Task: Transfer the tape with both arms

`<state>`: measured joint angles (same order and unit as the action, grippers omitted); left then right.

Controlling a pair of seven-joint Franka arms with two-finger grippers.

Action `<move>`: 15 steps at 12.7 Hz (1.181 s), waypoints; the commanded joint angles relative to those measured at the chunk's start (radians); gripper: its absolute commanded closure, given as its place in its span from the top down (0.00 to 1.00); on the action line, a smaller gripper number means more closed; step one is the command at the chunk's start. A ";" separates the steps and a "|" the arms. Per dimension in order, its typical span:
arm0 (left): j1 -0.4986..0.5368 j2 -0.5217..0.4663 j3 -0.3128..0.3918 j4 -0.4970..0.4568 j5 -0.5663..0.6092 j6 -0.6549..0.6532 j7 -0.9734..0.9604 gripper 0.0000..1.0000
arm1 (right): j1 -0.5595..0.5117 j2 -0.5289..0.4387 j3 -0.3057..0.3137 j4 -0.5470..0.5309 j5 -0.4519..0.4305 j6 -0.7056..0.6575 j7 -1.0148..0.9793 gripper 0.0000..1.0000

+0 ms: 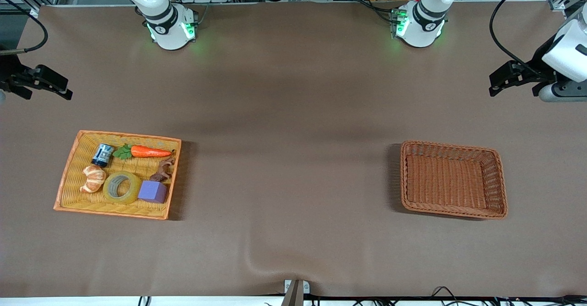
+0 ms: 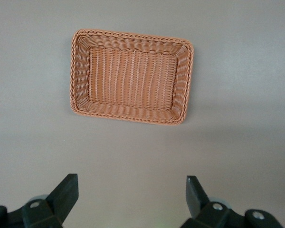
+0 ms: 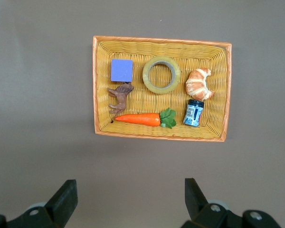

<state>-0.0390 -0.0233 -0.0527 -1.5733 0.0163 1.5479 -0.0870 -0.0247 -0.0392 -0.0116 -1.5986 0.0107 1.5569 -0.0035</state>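
Note:
The tape (image 1: 135, 187), a yellowish ring with a grey core, lies flat in the yellow tray (image 1: 78, 196) toward the right arm's end of the table, between a croissant (image 1: 93, 178) and a purple cube (image 1: 153, 191). It also shows in the right wrist view (image 3: 161, 90), in the tray (image 3: 213, 57). My right gripper (image 1: 64, 89) is open and empty, high above the table beside the tray; its own view (image 3: 128, 192) looks down on the tray. My left gripper (image 1: 493, 84) is open and empty, high at the left arm's end (image 2: 132, 190).
The tray also holds a carrot (image 1: 149, 152), a small blue can (image 1: 102, 154) and a brown toy animal (image 1: 163, 170). An empty brown wicker basket (image 1: 451, 180) stands toward the left arm's end and shows in the left wrist view (image 2: 133, 76).

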 commanded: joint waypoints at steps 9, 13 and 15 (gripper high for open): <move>0.016 0.017 -0.006 0.029 -0.002 -0.022 -0.017 1.00 | 0.012 -0.001 -0.002 -0.004 0.011 0.011 0.017 1.00; 0.019 0.023 -0.003 0.036 0.007 -0.026 -0.017 1.00 | 0.011 -0.001 -0.002 -0.004 0.011 0.012 0.017 1.00; 0.019 0.031 -0.007 0.044 0.025 -0.026 -0.014 1.00 | 0.011 -0.001 -0.002 -0.006 0.011 0.012 0.017 1.00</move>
<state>-0.0250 -0.0136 -0.0507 -1.5687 0.0200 1.5455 -0.0873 -0.0225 -0.0383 -0.0099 -1.6005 0.0130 1.5624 -0.0035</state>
